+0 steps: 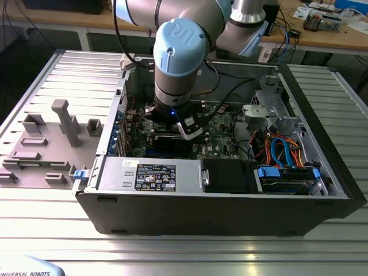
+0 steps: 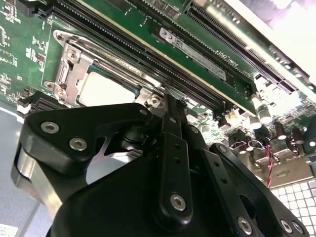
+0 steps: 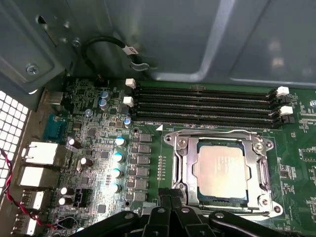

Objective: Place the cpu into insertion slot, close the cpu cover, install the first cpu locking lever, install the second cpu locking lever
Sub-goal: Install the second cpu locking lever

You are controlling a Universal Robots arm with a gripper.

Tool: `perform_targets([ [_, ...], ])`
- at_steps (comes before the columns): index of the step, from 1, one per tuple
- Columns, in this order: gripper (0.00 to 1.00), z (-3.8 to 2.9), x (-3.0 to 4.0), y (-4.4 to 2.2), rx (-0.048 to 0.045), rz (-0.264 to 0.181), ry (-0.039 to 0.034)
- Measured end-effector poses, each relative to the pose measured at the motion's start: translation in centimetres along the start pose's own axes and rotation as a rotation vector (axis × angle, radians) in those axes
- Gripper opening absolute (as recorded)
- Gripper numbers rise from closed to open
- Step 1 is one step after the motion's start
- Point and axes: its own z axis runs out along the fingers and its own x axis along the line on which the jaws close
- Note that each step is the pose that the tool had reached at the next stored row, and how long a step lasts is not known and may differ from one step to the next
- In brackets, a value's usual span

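cpu (image 3: 220, 168) seated in insertion slot (image 3: 186, 170), cpu cover (image 3: 259, 148) closed down over it. Pincer (image 3: 171, 201) pressed together, tips at the socket's edge near a locking lever (image 3: 217, 132). Arm down inside the open PC case (image 1: 322, 190).

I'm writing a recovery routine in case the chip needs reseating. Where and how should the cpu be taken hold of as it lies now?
Judging by the first wrist view, the cpu lies flat in the insertion slot, with the cpu cover framing it. Only its silvery top is exposed, so its edges probably cannot be pinched until the cover is lifted; then grip two opposite edges from straight above.
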Motion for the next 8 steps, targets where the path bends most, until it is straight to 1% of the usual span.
perform_targets([
  [2,0.11,0.04,0.0,-0.01,-0.005,0.0,-0.0003],
  [4,0.11,0.07,0.03,-0.03,-0.0073,-0.001,-0.0003],
  [6,0.11,0.22,0.08,-0.08,-0.0117,-0.001,-0.0006],
  [8,0.11,0.23,0.09,-0.08,-0.0131,-0.001,-0.0007],
])
